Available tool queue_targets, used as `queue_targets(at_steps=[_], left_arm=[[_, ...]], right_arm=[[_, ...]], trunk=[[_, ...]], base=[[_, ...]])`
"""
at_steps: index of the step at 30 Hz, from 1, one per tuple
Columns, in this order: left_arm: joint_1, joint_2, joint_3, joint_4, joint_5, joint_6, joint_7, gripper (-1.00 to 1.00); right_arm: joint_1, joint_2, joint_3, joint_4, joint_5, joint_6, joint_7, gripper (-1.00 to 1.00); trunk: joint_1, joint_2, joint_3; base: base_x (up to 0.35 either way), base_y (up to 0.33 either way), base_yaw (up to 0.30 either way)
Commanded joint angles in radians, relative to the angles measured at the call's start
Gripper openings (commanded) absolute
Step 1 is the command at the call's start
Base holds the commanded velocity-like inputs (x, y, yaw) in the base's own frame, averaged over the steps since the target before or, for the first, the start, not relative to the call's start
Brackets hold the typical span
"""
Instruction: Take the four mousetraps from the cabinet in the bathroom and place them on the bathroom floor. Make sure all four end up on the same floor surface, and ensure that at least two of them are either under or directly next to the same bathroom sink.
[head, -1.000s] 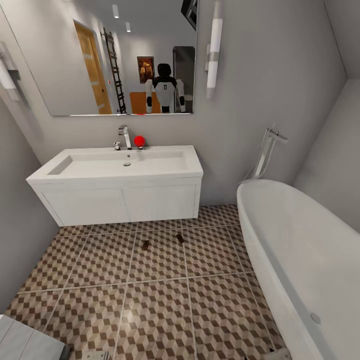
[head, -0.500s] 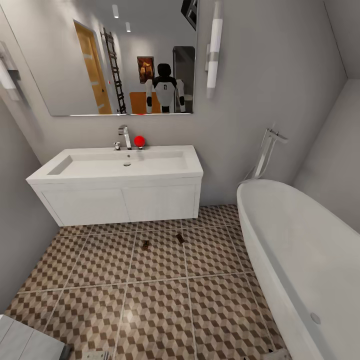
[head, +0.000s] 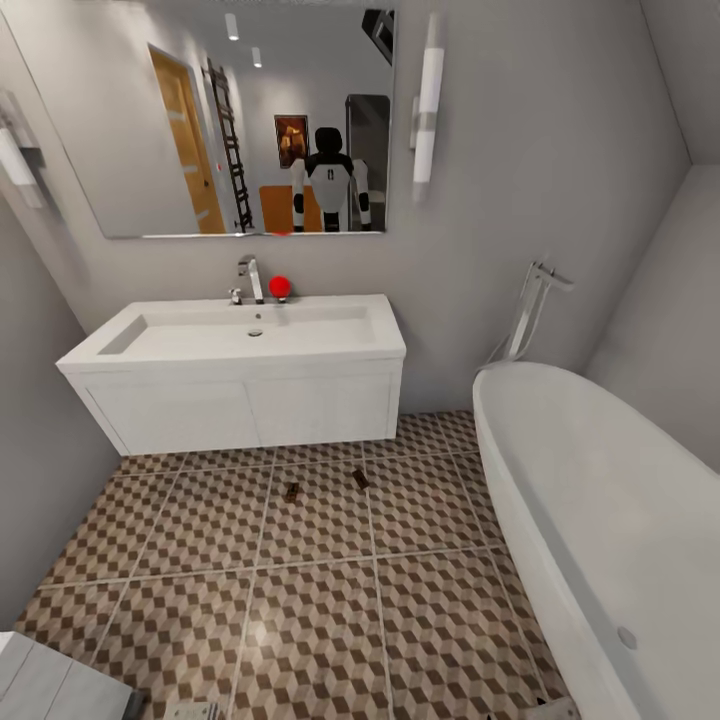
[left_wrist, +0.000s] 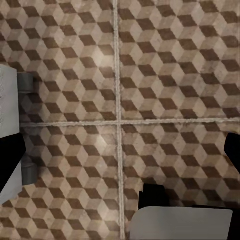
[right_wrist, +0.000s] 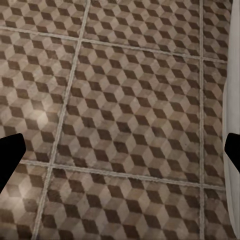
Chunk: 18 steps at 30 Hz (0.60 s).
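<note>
Mousetraps: two small brown boards lie on the bathroom floor (head: 300, 610), one (head: 291, 491) just in front of the white drawer unit and the other (head: 360, 478) near it, apart from each other; I read both as placed close to the basin to meet the "next to the same sink" clause.

Bathroom sink (head: 250, 335): wide white basin with a chrome tap (head: 250, 277) and a red ball (head: 279, 287) at its back edge, hung clear of the tiles, so there is open floor beneath it.

Left gripper (left_wrist: 120, 165): dark fingertips sit at opposite edges of the left wrist view with bare cube-pattern tile between them; I judge it spread wide and carrying nothing.

Right gripper (right_wrist: 120, 150): same arrangement over the tiles, fingers far apart, nothing held; the bathtub (head: 600, 520) wall shows as a white strip at one edge.

Mirror (head: 240, 120): shows my robot facing the basin, with an orange-brown surface behind it that may be the cabinet; I cannot tell for sure.

Progress: two traps down, two unaccounted for; I judge a return trip for them comes next.
</note>
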Motion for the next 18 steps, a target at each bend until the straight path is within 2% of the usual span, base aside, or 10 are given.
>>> queue_targets(at_steps=[1, 18], left_arm=[[-0.001, -0.001, -0.008, 0.004, 0.004, -0.006, 0.002, 1.00], [-0.001, -0.001, -0.008, 0.004, 0.004, -0.006, 0.002, 1.00]], right_arm=[[-0.001, 0.000, 0.001, 0.001, 0.003, -0.003, 0.001, 1.00], [-0.001, 0.000, 0.001, 0.001, 0.003, -0.003, 0.001, 1.00]], trunk=[[-0.004, 0.007, 0.003], [-0.069, 0.126, 0.080]], base=[[0.000, 0.000, 0.000], [0.000, 0.000, 0.000]])
